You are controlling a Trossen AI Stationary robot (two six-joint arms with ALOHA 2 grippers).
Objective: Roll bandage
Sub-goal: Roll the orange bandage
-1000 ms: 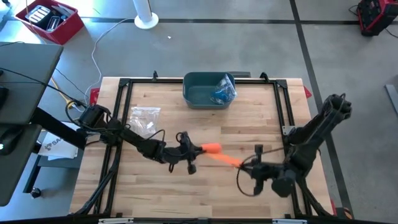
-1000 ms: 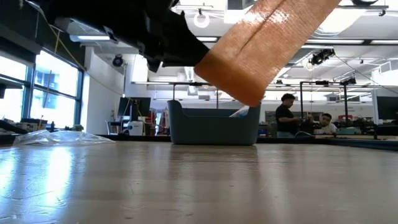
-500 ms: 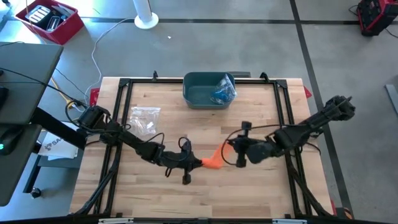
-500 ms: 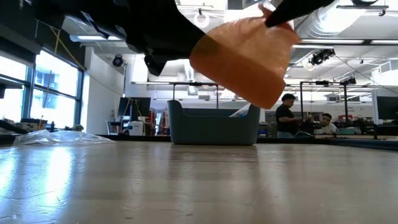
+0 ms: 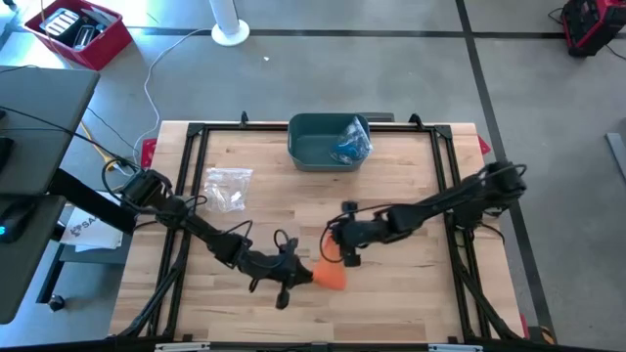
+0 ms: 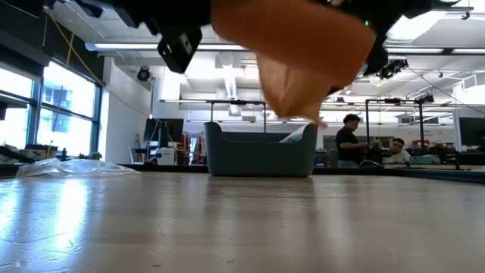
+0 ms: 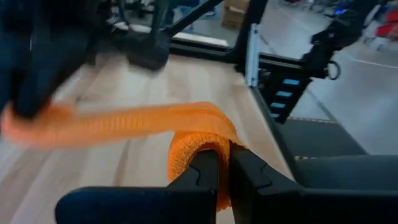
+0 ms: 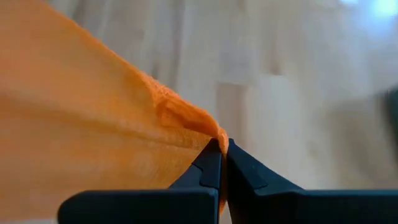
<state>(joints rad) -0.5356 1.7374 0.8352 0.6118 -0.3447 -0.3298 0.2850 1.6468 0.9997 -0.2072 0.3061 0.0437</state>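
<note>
Both arms have shifted since a second ago: the right gripper (image 5: pixel 337 242) has swung left and away from the front edge, from just right of the table's middle, and the left gripper (image 5: pixel 309 277) has slid nearer the front edge, so the two now sit just beside each other. The orange bandage (image 5: pixel 333 274), which earlier stretched as a long strip between them, is now bunched into a short, folded length.

Seen from the left wrist, the bandage (image 7: pixel 200 142) curls into a tight coil right at that gripper's fingertips (image 7: pixel 205 171), which are pressed together and pinch its coiled end; a flat band runs away from the coil over the wood. From the right wrist, that gripper's fingers (image 8: pixel 214 163) are also pressed together, nipping the edge of the cloth (image 8: pixel 93 137), which fans out wide and slack beyond the tips.

The bandage is a soft, ribbed, woven elastic fabric. In the low view it hangs (image 6: pixel 303 53) above the tabletop, clear of the wood, between the dark grippers. The table (image 5: pixel 411 303) is pale butcher-block wood. Well beyond the fingers stand a teal bin (image 5: pixel 318 147) and a crumpled clear plastic bag (image 5: pixel 227 186).
</note>
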